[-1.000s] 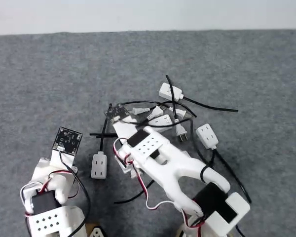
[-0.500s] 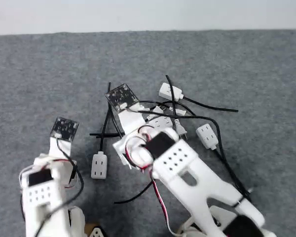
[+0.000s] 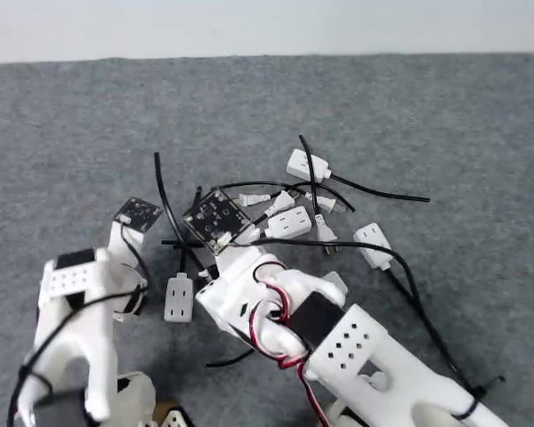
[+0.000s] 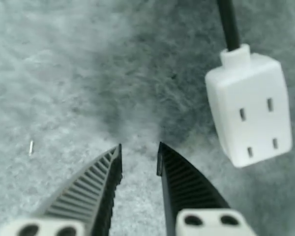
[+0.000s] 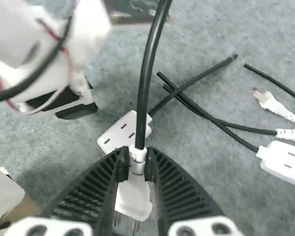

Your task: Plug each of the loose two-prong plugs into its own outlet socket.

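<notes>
1. A grey felt desk (image 3: pixel 427 107) carries two white robot arms at its near edge.
2. The right tool (image 5: pixel 135 156) is clenched on a white plug (image 5: pixel 132 194). The plug's black cord (image 5: pixel 147 73) rises out past the fingertips. Its prongs appear to point back toward the wrist.
3. A white socket (image 3: pixel 178 298) lies flat on the desk between the two arms, just beyond the right tool's tips.
4. The left tool (image 4: pixel 139 156) is released and empty. Its jaws stand slightly apart over bare desk just beside that socket.
5. To the right and farther off lies a tangle of cords with a second socket (image 3: pixel 289 222) and a loose plug (image 3: pixel 325 233).
6. Risk: with the prongs seemingly turned away from the socket, pushing forward would likely only shove the socket along the felt.
7. Risk: the socket is unheld, so it may slide or tip under pressure unless the left tool braces it.
8. Risk: the raised cord could snag an arm and twist the plug in the grip.
</notes>
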Motion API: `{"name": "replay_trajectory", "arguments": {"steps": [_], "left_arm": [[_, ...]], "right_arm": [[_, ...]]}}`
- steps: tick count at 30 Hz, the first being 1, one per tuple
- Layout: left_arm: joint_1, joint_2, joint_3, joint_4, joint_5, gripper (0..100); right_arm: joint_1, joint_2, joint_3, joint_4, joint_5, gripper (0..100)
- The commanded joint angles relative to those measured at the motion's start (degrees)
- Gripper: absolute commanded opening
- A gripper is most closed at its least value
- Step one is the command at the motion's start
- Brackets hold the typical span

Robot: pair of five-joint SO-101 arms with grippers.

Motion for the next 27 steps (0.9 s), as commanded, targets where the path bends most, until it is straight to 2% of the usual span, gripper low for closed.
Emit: {"name": "replay_trajectory", "arguments": {"steps": [1,6,11,20,27], "left_arm": [[0.6,4.9,-6.2,3.8,-3.8,11],[3.8,4.1,-4.4,4.0,-8.0,11],[4.4,-5.5,2.1,3.3,-12.4,9],[7.2,-25.5,14.4,2.0,-14.1,9],[7.0,-32.4,17.4,2.1,-13.7,9]], "right_arm": [[-1.5,-1.0,-0.3,-1.7,0.7,0.7],[-2.7,5.7,-0.3,-4.4,0.6,0.7],[-4.1,9.5,-1.2,-4.8,0.5,0.7],[-4.0,9.6,-1.4,-4.8,0.5,0.7],[-4.0,9.5,-1.5,-4.8,1.0,0.7]]}}
